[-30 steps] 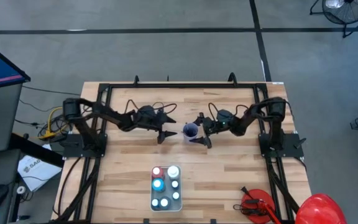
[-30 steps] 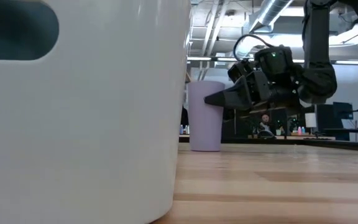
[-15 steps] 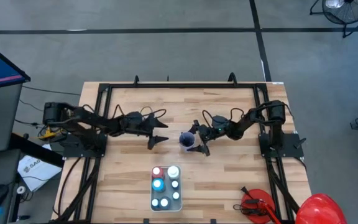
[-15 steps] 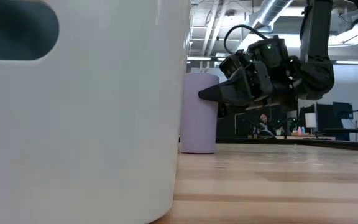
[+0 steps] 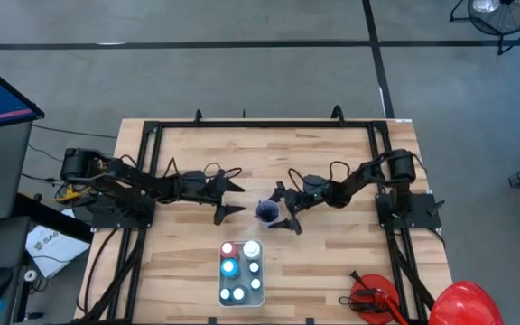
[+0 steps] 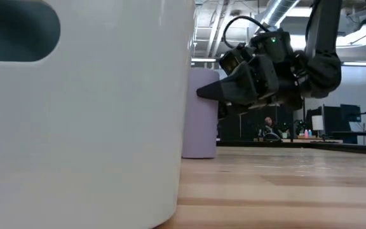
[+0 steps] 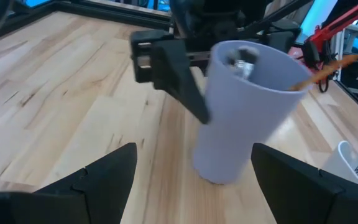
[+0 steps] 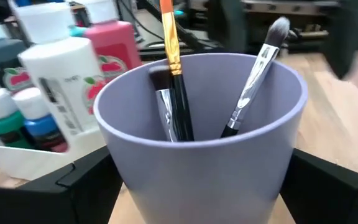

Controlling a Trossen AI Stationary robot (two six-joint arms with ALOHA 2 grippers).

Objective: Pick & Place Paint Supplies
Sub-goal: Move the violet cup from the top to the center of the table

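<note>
A lavender cup (image 5: 267,211) stands mid-table with three brushes in it, one orange-handled (image 8: 169,62) and two dark with silver ferrules (image 8: 253,87). My right gripper (image 5: 279,210) reaches in from the right, its fingers on either side of the cup. My left gripper (image 5: 231,200) is open just left of the cup and touches nothing. Several paint bottles stand in a white tray (image 5: 240,271) near the front edge. A white bottle (image 8: 58,81) and a red one (image 8: 114,46) show behind the cup. My right gripper has the cup's wall between its two wide-spread fingers, about halfway up (image 7: 205,115). The fingers come nearly level from the table's right side, one on the far side and one on the near side. The cup is upright, its base (image 6: 199,152) at the tabletop.
The white tray's wall (image 6: 75,114) fills the left of the low view. A big red rounded thing (image 5: 463,302) and a red tool (image 5: 368,296) lie at the front right corner. Black frame rails (image 5: 242,124) run along the table's far, left and right sides.
My right gripper has moved toward the near edge and a little left. The cup has slid along the table with it, upright, closer to the tray. My left gripper, still open, has drawn back toward the left and near edges.
</note>
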